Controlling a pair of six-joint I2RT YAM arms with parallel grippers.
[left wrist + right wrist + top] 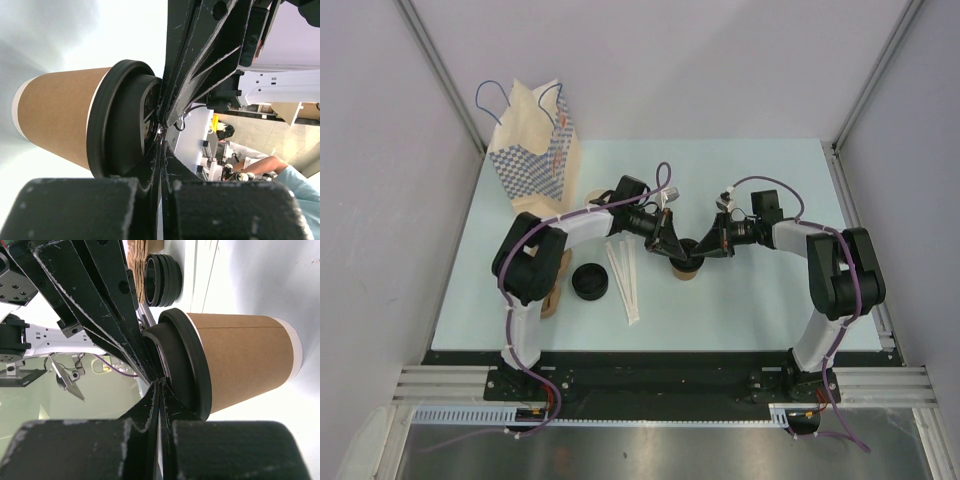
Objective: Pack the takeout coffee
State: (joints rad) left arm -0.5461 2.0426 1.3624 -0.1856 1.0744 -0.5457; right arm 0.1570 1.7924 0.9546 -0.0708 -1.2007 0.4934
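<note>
In the top view, the takeout coffee point(686, 270) stood upright near the middle of the pale table point(770, 300), and both arms reached in to meet over it. The left gripper point(669, 243) came at it from the left and the right gripper point(708, 246) from the right, both tips down at its black lid. Left of the cup lay a bundle of white strips point(625, 278), and beyond them a stack of loose black lids point(590, 283). A checkered paper bag point(532, 140) stood upright at the far left corner, well apart from the cup.

In the left wrist view, we saw the left gripper point(161, 142) with its jaws pressed together and nothing between them, the tip touching the top of the lid point(117, 120). The brown cup wall point(57, 125) showed below the lid. The right gripper point(200, 55) crossed in from the other side.

In the right wrist view, the right gripper point(159, 385) was likewise closed tight on nothing, its tip against the lid point(187, 365) of the cup point(245, 357). The left gripper point(90, 300) met it there, and the lid stack point(162, 280) sat behind.
</note>
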